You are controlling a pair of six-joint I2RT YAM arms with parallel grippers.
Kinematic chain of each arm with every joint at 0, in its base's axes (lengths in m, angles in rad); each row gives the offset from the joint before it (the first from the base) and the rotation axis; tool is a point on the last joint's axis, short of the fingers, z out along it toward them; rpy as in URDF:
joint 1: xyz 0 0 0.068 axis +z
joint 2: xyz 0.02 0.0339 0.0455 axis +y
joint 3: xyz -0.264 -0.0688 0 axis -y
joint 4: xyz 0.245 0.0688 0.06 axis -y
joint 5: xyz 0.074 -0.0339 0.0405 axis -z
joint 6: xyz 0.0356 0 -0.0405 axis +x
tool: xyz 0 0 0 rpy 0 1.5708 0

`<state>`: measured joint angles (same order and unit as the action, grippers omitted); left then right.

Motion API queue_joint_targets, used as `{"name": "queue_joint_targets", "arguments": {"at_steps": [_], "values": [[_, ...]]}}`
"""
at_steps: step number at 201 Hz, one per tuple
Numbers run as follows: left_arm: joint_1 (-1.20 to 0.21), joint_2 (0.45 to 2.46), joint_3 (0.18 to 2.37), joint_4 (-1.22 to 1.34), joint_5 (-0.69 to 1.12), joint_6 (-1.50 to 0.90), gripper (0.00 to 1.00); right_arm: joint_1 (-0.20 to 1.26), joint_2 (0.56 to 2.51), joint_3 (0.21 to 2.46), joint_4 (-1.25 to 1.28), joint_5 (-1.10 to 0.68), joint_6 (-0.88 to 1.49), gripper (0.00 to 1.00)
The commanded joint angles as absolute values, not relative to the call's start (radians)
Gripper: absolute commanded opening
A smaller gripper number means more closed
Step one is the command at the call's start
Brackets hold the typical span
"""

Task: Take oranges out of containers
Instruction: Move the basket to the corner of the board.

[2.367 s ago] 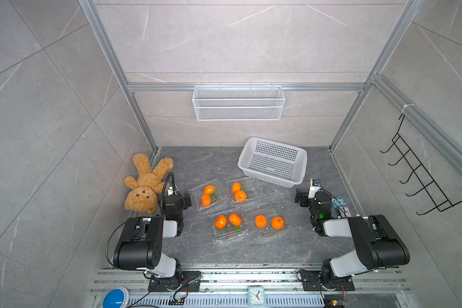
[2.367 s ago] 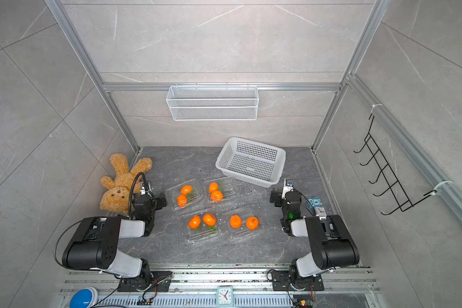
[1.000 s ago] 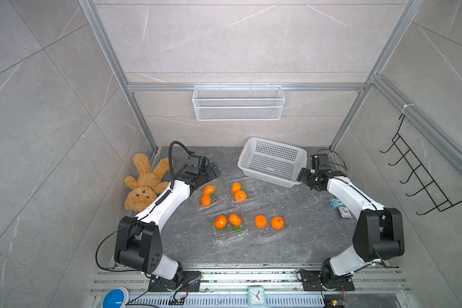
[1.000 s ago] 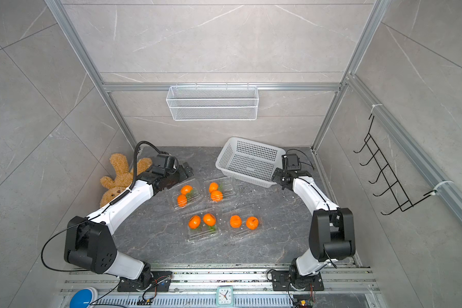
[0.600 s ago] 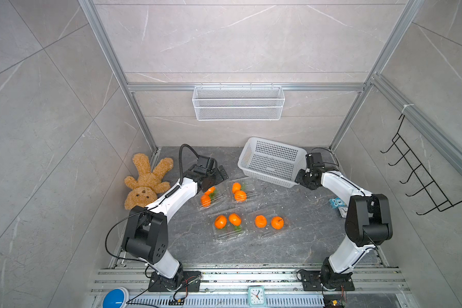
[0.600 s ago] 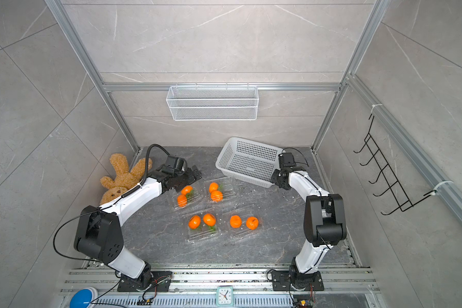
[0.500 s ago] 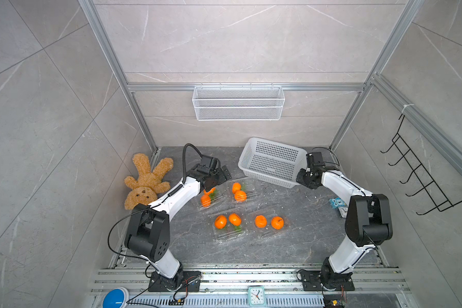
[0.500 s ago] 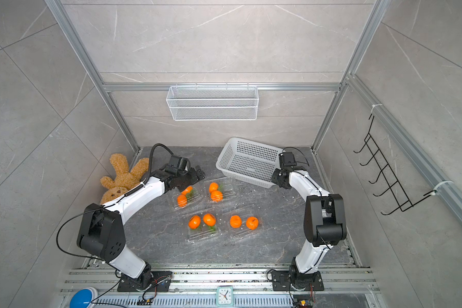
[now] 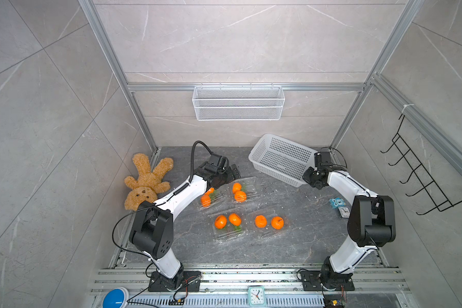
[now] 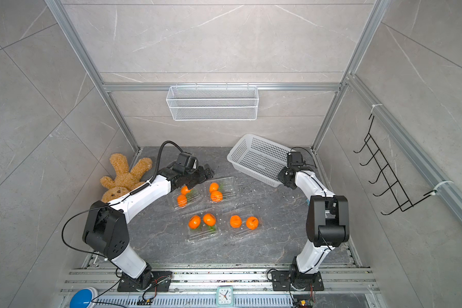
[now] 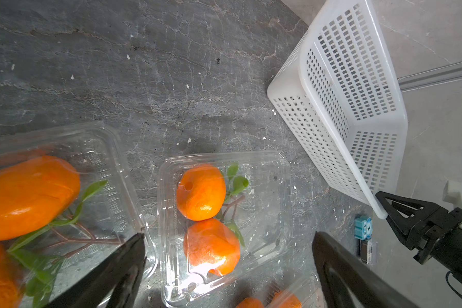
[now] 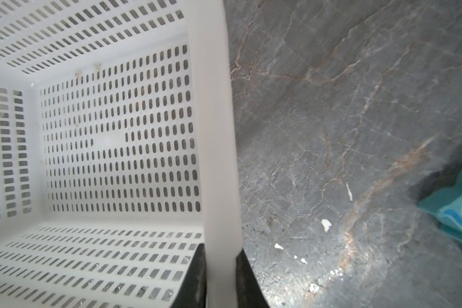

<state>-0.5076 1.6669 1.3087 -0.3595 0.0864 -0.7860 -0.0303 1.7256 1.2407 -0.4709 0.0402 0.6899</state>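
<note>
- My left tool [image 9: 226, 174] hangs with its jaws wide apart over the back pair of containers [image 9: 247, 186], holding nothing.
- In the left wrist view the left tool [image 11: 228, 236] straddles the back right container [image 11: 264, 200]. One of its two oranges [image 11: 211, 246] lies just about between the black fingers [image 11: 123, 264].
- That pair of oranges lines up crosswise to the line between my fingers. By my judgement, a straight drop would close on the nearer fruit without catching its neighbour. The clear side walls stand close to both fingers, so I would watch for them.
- All eight oranges [image 9: 240, 196] sit in the four containers in the middle of the counter [image 9: 291, 240], two to each. None is out yet.
- My left arm is much the nearer to the fruit. The right tool [image 9: 311, 177] is off at the corner of the white basket [image 9: 276, 174], well apart from every orange.
- The right wrist view settles what the top views cannot. The right tool [image 12: 222, 277] has a finger on each side of the basket's rim [image 12: 219, 133] and pressed against it, so I take it as clamped on the basket.
- The left wrist view adds the green leaves and stems beside the fruit, and the right tool's tip at the basket's corner.
- Only the top views show all four containers at once. The near pair appear to have their lids folded open, but I cannot tell that for the back pair.
</note>
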Motion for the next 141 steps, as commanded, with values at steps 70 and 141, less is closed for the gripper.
{"name": "queue_joint_targets", "arguments": {"at_steps": [70,141], "values": [[-0.544,1.624,1.278,-0.307,0.123,-0.793,1.0,-0.139,1.577,1.161,-0.656,0.217,1.116,0.08],[-0.563,1.591,1.225,-0.293,0.109,-0.795,1.0,-0.121,1.592,1.137,-0.629,0.098,1.336,0.05]]}}
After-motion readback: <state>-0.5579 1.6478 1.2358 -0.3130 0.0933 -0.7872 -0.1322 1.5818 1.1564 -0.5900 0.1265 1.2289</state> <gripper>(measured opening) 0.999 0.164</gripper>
